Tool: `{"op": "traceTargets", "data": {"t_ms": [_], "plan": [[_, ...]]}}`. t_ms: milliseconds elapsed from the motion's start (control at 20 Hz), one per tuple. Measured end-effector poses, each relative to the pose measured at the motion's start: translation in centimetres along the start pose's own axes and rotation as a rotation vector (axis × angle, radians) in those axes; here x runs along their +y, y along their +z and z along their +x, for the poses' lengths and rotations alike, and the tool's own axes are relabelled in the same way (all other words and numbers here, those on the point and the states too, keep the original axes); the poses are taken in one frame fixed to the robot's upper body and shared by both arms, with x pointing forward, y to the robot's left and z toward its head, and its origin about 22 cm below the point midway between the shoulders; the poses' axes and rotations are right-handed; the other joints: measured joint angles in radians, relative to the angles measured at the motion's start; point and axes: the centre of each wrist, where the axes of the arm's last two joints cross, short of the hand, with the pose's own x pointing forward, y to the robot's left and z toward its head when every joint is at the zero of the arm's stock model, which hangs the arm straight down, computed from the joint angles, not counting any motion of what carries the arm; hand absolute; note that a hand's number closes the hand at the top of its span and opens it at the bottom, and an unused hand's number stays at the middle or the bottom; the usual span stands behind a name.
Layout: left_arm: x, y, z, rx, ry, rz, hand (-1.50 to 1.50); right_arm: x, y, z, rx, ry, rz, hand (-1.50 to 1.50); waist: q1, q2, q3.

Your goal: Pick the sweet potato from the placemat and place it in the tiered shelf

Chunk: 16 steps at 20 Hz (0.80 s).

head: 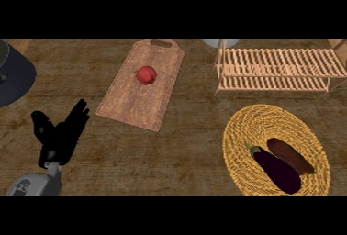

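Two vegetables on woven placemat [238, 133]: sweet potato [291, 155] touching eggplant [277, 169], tiered shelf [278, 69] just beyond. Left hand [59, 133] resting wide open, holding nothing; right hand unseen.

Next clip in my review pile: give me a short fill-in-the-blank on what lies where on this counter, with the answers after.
1. The sweet potato lies on the woven placemat right beside a dark purple ____.
2. The red pepper sits on the wooden ____.
3. The tiered shelf stands at the counter's far ____ side.
4. The only hand in view is the ____ hand, its fingers straight.

Answers: eggplant; cutting board; right; left
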Motion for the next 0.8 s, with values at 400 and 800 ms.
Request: {"op": "traceTargets", "data": {"t_ms": [400, 800], "plan": [[0.7, 0.5, -0.2, 0.017, -0.005, 0.012, 0.00, 1.2, -2.5, 5.0, 0.047, 0.142, 0.179, -1.50, -0.019, -0.008, -0.003], [1.2, 0.5, -0.4, 0.029, 0.000, 0.020, 0.00, 5.2, -4.9, 9.4, 0.134, 0.254, 0.160, -1.50, -0.025, -0.010, -0.002]]}}
